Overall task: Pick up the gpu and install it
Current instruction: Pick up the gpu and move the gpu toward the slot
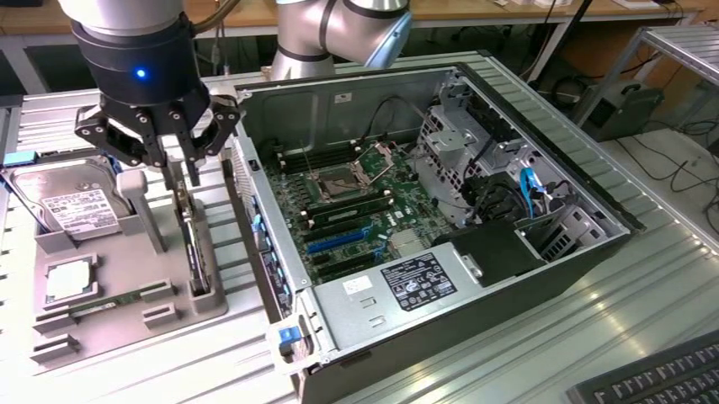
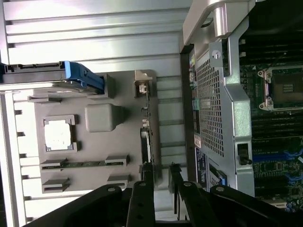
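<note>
Above grey tray (image 1: 118,261), claw (image 1: 182,182) narrowly parted over gpu (image 1: 194,244).

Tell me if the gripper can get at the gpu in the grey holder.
Probably yes: the gripper hangs open right above the gpu, which stands on edge with nothing over it.

Tight lane above gpu (image 1: 194,248): case wall (image 1: 249,210) beside, grey post (image 1: 135,206) opposite.

Matt grey plastic tray (image 1: 109,331)
</note>
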Controlling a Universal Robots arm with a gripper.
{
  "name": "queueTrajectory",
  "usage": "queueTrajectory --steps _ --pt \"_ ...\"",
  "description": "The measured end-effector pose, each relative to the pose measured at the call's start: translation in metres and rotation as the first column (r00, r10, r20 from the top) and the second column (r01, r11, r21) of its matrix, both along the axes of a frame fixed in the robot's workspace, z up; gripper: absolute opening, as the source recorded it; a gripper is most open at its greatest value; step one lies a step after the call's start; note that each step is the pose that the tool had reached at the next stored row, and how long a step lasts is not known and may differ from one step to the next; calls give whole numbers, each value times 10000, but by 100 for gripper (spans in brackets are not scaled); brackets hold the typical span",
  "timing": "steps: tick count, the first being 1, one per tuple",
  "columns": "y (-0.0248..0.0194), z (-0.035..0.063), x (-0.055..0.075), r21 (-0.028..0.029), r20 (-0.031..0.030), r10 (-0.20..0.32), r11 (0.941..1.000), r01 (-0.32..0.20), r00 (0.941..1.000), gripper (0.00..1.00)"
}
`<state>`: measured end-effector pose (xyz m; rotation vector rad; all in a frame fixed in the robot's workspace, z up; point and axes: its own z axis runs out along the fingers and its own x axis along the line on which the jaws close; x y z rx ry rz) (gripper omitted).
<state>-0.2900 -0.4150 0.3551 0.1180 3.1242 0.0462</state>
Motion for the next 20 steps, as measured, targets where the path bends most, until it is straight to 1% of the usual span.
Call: queueTrajectory --steps 1,3,6,9,11,12,14,16,20 --pt "0 -16 -10 0 0 0 10000 0 10000 30" --pt "-1 -80 -49 0 0 0 10000 0 10000 30" --pt "-5 -185 -66 0 0 0 10000 0 10000 30" --pt "-9 -240 -70 0 0 -1 10000 1 10000 30" --pt "-14 -282 -70 1 1 0 10000 0 10000 31" --pt "-16 -307 -71 0 0 -1 10000 1 10000 38" --pt "-22 -351 -72 0 0 0 10000 0 10000 38" --pt "-32 -430 -76 0 0 0 10000 0 10000 38" --pt "-44 -539 -85 0 0 0 10000 0 10000 38"
